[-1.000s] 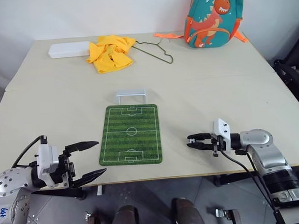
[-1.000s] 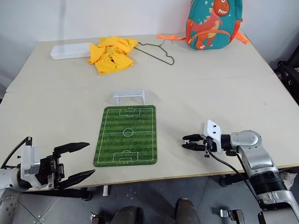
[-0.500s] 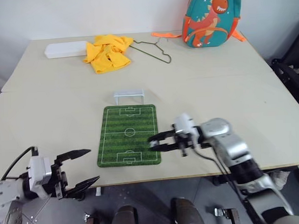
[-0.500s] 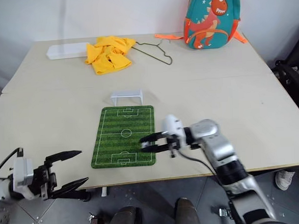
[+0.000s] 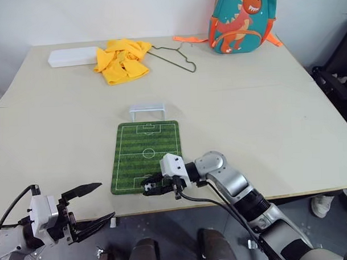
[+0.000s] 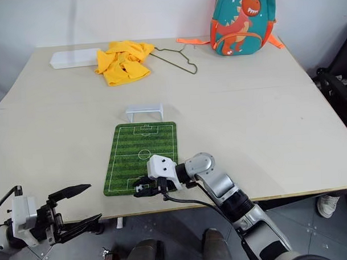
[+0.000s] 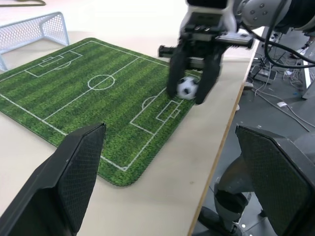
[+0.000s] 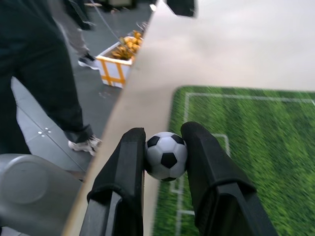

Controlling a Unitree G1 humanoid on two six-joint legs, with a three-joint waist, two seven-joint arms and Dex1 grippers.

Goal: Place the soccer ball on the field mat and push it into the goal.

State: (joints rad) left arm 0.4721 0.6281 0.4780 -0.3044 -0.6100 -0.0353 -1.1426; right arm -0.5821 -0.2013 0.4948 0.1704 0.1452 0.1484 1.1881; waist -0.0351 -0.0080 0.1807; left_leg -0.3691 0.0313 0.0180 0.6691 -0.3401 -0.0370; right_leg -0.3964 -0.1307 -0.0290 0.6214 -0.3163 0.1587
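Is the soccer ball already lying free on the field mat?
No, the soccer ball is clamped between the jaws of the right gripper, above the near end of the field mat.

No readable text, label or number anywhere

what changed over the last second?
The right gripper, shut on the soccer ball, swung left from the bare table onto the near end of the field mat. The left gripper pulled back slightly toward the near table edge, open. Mat and goal unmoved.
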